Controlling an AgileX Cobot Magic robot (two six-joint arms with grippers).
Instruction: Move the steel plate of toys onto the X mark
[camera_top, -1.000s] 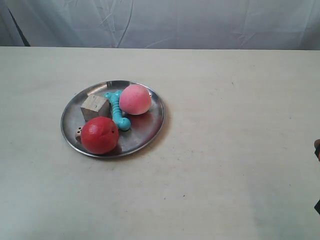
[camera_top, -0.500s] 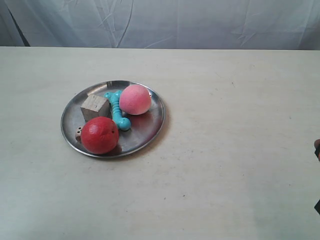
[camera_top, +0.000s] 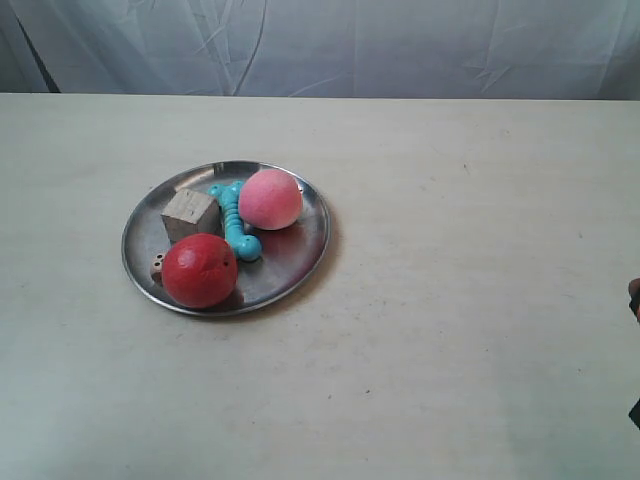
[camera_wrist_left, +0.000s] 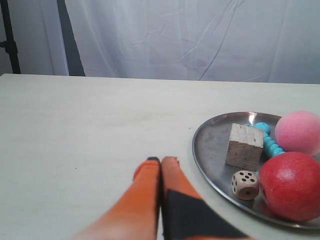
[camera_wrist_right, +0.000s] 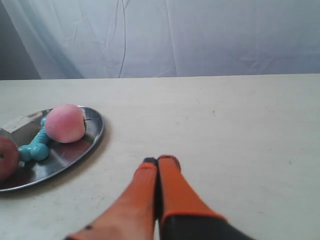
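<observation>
The steel plate (camera_top: 302, 248) rests on the pale table, left of centre. It holds a pink ball (camera_top: 270, 198), a red ball (camera_top: 200, 270), a teal bone toy (camera_top: 237, 226), a wooden cube (camera_top: 190, 214) and a small die (camera_top: 158, 267). My left gripper (camera_wrist_left: 161, 160) is shut and empty, well above the table just beside the plate's rim (camera_wrist_left: 201, 156), near the die (camera_wrist_left: 245, 184). My right gripper (camera_wrist_right: 157, 160) is shut and empty, a little away from the plate (camera_wrist_right: 94, 134) on its pink-ball side. I cannot make out the X mark.
A white cloth backdrop (camera_top: 330, 45) hangs behind the table's far edge. A dark bit of the arm at the exterior view's right (camera_top: 634, 296) shows at the frame edge. Bare tabletop (camera_top: 470, 300) spreads beside the plate.
</observation>
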